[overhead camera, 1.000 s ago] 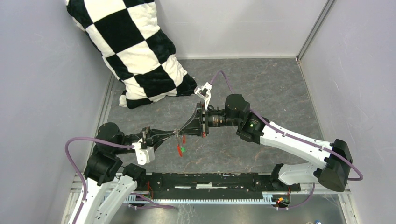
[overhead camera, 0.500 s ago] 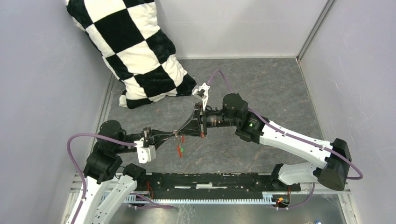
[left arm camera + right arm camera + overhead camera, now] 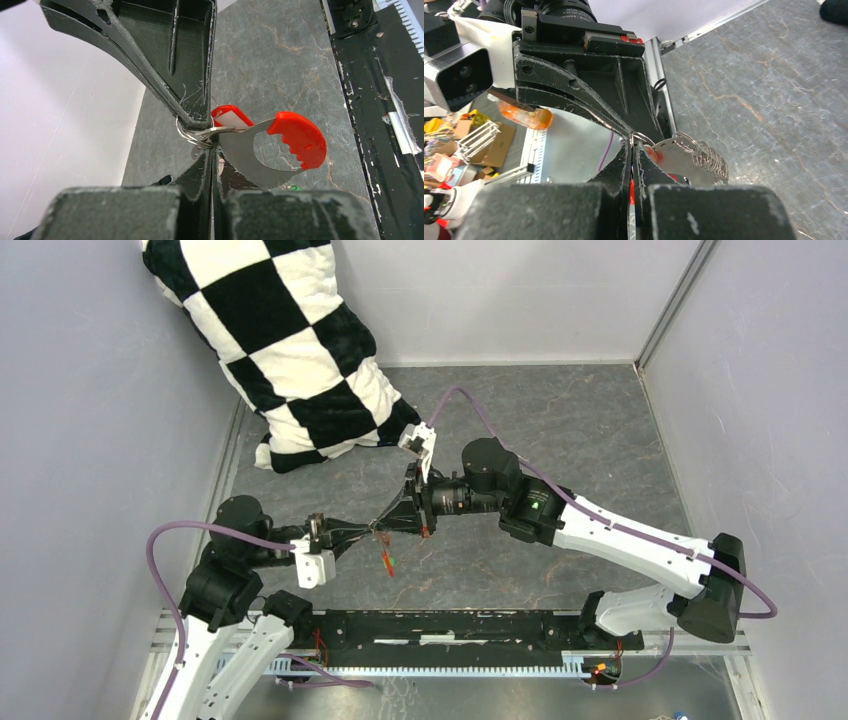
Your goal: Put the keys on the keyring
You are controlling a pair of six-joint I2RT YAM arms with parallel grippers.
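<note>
Now, 2 arms meet tip to tip at the keyring

Above the table (image 3: 560,430), left of its middle, the left arm (image 3: 250,540) reaches right and the right arm (image 3: 600,535) reaches left, so that the 2 pairs of jaws touch point to point. The left jaws and the right jaws are each pressed fully together. The keyring (image 3: 192,136), a thin silver ring, sits exactly at that meeting point, lifted off the table. Neither wrist view shows which pair actually pinches it.

A flat metal handle with a red grip (image 3: 297,140) touches the ring and sticks out sideways. Its silver end lies at the jaw tips and its red grip points away from them. In the right wrist view a short chain (image 3: 706,157) of silver loops trails from the ring.

Below the jaws dangle the long red tag (image 3: 385,561) and, just right of it, the small green tag (image 3: 392,562). A black-and-white checkered pillow (image 3: 290,350) leans in the far left corner, well apart from the left arm.
</note>
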